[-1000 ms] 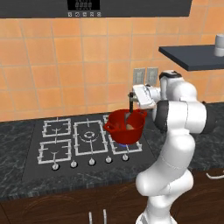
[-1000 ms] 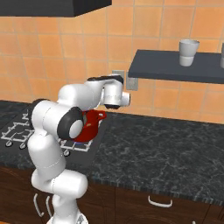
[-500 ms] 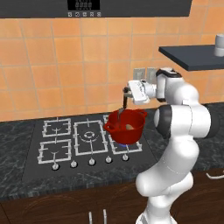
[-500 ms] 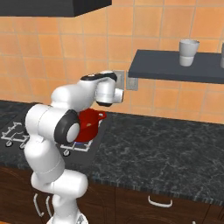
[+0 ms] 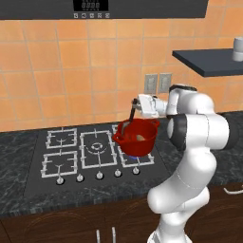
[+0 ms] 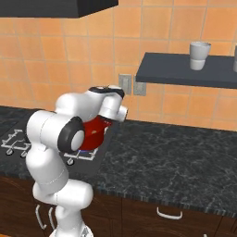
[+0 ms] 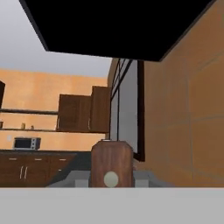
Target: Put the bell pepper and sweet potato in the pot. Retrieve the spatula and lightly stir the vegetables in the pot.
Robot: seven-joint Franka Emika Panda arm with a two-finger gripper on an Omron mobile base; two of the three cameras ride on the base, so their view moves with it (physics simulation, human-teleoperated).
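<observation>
- The spatula [image 5: 132, 114] hung steeply, handle up, its blade hidden inside the pot [image 5: 136, 136]; the robot's own arm masked most of the pot from the right.
- The gripper [image 5: 137, 104] was clamped shut on the spatula's handle.
- A pale lump, probably the sweet potato [image 5: 140, 138], was barely discernible inside the pot, which sat on the stove [image 5: 76, 156] against an orange-tiled wall [image 5: 57, 71].

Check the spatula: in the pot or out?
In. The spatula, gripped in the gripper, slants down past the rim of the pot on the stove in the left base view; its blade is hidden inside.
</observation>
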